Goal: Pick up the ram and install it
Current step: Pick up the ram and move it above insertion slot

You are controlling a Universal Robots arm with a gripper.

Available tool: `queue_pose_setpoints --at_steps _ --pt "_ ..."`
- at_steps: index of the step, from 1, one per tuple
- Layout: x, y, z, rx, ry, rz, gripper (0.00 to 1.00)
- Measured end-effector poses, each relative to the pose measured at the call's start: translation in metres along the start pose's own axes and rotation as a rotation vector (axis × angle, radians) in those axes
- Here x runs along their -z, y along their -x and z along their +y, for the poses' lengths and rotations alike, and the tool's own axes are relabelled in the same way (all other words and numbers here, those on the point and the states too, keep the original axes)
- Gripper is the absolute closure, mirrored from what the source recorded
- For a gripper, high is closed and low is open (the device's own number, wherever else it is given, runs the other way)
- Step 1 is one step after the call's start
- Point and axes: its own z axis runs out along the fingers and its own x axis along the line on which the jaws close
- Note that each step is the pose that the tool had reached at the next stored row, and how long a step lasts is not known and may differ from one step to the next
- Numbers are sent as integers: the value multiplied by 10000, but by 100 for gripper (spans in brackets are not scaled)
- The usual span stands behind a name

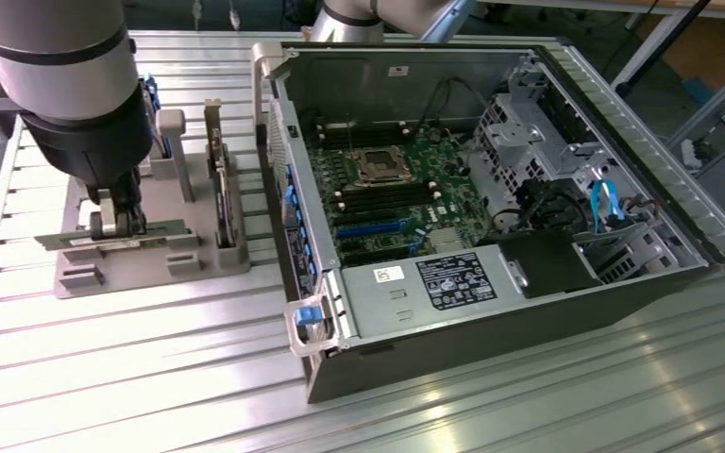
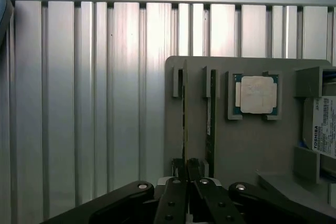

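My gripper (image 2: 186,167) is down over the grey parts holder (image 2: 252,150), its two dark fingers drawn close together on the middle of the ram (image 2: 184,114). The ram is a thin green stick held on edge above its slot in the holder. A second green stick (image 2: 211,119) stands in the neighbouring slot, just beside the fingers. In the exterior view my gripper (image 1: 117,225) reaches straight down onto the holder (image 1: 148,274) at that view's left, away from the open computer case (image 1: 463,189).
A square silver processor (image 2: 257,94) and a labelled hard drive (image 2: 323,124) rest on the holder beside the sticks. A dark expansion card (image 1: 222,189) stands upright on the holder. The case's motherboard (image 1: 388,189) lies exposed. Ribbed aluminium table (image 1: 148,377) surrounds everything.
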Motion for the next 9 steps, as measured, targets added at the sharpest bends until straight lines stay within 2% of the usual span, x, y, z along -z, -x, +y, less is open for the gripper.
queue_pose_setpoints --at_steps 9 --pt "301 7 12 0 0 3 88"
